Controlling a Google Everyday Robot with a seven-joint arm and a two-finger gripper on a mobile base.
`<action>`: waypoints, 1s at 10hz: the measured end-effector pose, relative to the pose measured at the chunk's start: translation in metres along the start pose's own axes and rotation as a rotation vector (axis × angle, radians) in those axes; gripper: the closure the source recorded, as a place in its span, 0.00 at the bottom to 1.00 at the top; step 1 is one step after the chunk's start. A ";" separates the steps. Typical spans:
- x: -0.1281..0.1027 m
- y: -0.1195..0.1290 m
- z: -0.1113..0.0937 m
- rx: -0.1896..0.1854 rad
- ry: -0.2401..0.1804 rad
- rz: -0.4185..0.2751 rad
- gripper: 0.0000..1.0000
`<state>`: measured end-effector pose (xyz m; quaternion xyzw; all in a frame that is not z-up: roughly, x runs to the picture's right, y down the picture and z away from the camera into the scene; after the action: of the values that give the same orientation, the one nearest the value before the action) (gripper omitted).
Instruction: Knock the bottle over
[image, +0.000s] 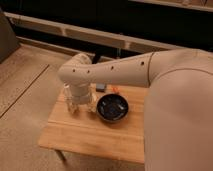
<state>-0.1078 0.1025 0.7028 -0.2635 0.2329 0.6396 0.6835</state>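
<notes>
The bottle stands near the table's back left corner. The gripper is right beside it and partly open. Push the bottle up high, sideways, away from the bowl, so it tips.

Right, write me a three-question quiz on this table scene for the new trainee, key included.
1. True or false: the bottle lies on its side on the wooden table.
2. Seen in the camera view, where is the gripper relative to the dark bowl? A) to its left, beside the bottle B) to its right C) inside it
3. Fill in: the robot arm reaches in from the picture's ____ side.

Key:
1. False, it appears to stand upright.
2. A
3. right
</notes>
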 end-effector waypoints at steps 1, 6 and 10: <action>0.000 0.000 0.000 0.000 0.000 0.000 0.35; 0.000 0.000 0.000 -0.002 -0.001 0.002 0.35; -0.011 -0.003 0.010 -0.034 -0.005 0.050 0.35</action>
<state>-0.1060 0.1010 0.7177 -0.2677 0.2268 0.6611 0.6632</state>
